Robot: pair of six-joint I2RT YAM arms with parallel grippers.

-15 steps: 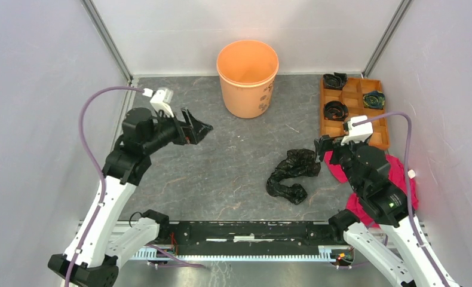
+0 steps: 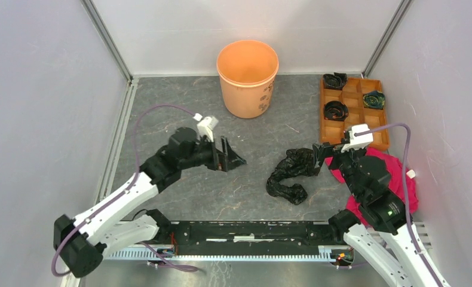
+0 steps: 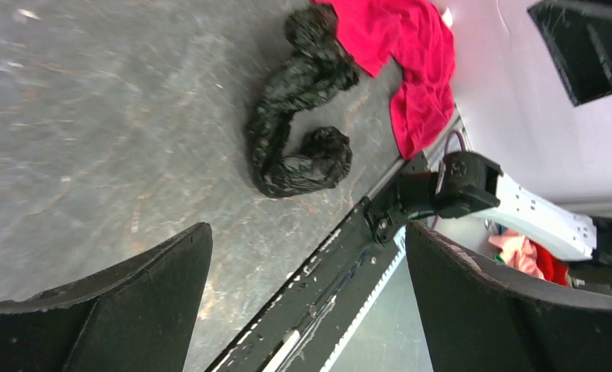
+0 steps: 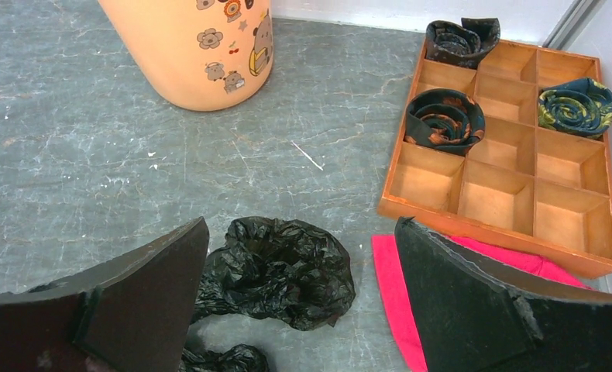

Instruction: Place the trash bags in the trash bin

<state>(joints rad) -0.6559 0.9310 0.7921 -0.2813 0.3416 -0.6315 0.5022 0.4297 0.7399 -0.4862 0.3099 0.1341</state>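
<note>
Top external view, near to far. The left pincer [image 2: 233,157] hangs wide and holds nothing above bare worktop [image 2: 180,107], near the middle and well apart from the bag [image 2: 290,173]. The right pincer [image 2: 321,153] is also spread wide and holds nothing. It shows just beside the bag's far-right end, but is high above the bag and not touching it. The bag lies on the worktop right of centre as a crumpled, curled black strip. Its right end is beside a red cloth [image 2: 395,179] that lies under the right arm.

Beyond the cloth, against the right wall, is a compartment tray [image 2: 356,98]. It holds three coiled dark rolls [image 2: 336,110], two in the left column and one in the right. The other compartments show bare wood.

At the far wall the orange bin [image 2: 245,98] stands upright. What shows of its inside is plain orange, with no bag in it.

Right wrist view: the bag [image 4: 276,271] lies low between the spread fingers [image 4: 481,310], with the bin [image 4: 187,54] far ahead on the left.

Left wrist view: the bag [image 3: 295,116] is well beyond the open fingers [image 3: 132,310].

Progress, as judged: the task is at its start. The bag is not yet gripped. Grasping, lifting, carrying to the bin and release all remain.
</note>
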